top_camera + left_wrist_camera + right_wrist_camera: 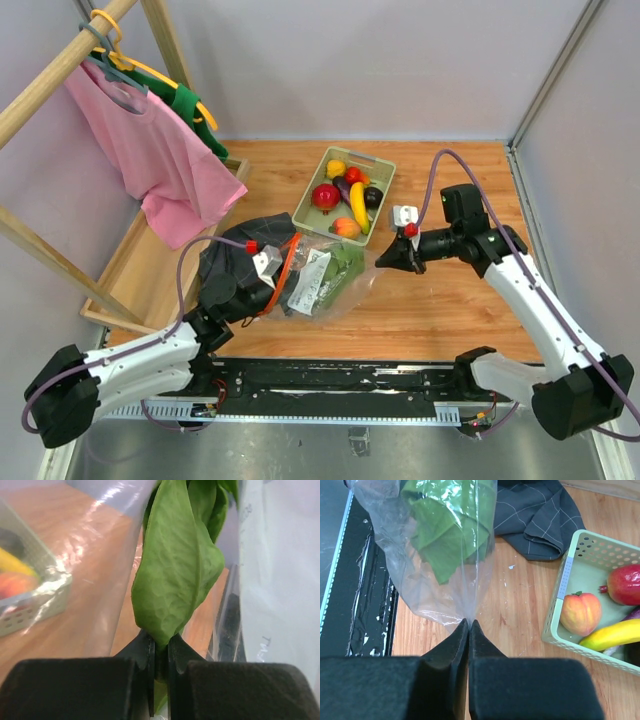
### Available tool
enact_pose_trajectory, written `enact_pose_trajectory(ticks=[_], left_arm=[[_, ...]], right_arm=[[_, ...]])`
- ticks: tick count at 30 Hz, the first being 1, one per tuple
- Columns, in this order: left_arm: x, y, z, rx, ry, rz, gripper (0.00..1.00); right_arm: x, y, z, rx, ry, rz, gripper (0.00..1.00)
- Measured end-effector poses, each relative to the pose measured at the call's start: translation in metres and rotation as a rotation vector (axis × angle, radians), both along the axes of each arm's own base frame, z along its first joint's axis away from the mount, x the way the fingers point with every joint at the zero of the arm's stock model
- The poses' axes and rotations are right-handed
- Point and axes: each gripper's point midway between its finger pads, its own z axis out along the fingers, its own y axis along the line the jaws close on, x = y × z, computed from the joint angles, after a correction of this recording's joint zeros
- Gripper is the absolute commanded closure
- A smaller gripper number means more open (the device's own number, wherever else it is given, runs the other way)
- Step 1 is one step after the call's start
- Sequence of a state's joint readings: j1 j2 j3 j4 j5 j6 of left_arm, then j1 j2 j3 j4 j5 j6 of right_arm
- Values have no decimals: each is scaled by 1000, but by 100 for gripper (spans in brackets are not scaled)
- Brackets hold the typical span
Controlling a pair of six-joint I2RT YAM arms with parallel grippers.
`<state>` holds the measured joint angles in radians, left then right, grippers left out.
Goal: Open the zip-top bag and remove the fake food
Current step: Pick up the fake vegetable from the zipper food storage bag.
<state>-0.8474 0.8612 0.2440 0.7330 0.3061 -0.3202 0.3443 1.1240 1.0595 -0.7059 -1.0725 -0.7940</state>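
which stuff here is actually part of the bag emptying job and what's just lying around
Job:
- zip-top bag, pinched by the right gripper
- green leafy piece inside it, pinched by the left gripper
- toy fruit in the tray

Lying about:
- dark cloth
- pink shirt
- wooden rack

Pale lilac walls (400,60) on three sides, evenly and softly lit. Warm wooden tabletop (450,310), edged at the near side by a black rail (340,375) and a steel ledge (300,450). At left, a wooden clothes rack (60,70) hung with a pink shirt (150,160) and a green garment (200,115).
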Motion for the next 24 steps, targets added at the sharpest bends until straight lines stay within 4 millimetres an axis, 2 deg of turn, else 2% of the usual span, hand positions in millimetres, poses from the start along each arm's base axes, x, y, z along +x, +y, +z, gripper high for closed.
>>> enact_pose_trajectory(ticks=[5, 10, 13, 18, 24], left_arm=[[2, 18, 1, -52, 18, 83, 100], [-1, 32, 1, -115, 45, 130, 100], [-4, 32, 6, -133, 34, 117, 100], [-8, 21, 0, -93, 44, 56, 100], [2, 18, 4, -76, 59, 90, 100]], right_arm=[[-7, -1, -1, 39, -39, -11, 99], [-1, -3, -14, 36, -7, -33, 99], [2, -3, -19, 26, 8, -47, 99], [5, -3, -24, 19, 25, -58, 99], [21, -13, -38, -56, 8, -144, 99]])
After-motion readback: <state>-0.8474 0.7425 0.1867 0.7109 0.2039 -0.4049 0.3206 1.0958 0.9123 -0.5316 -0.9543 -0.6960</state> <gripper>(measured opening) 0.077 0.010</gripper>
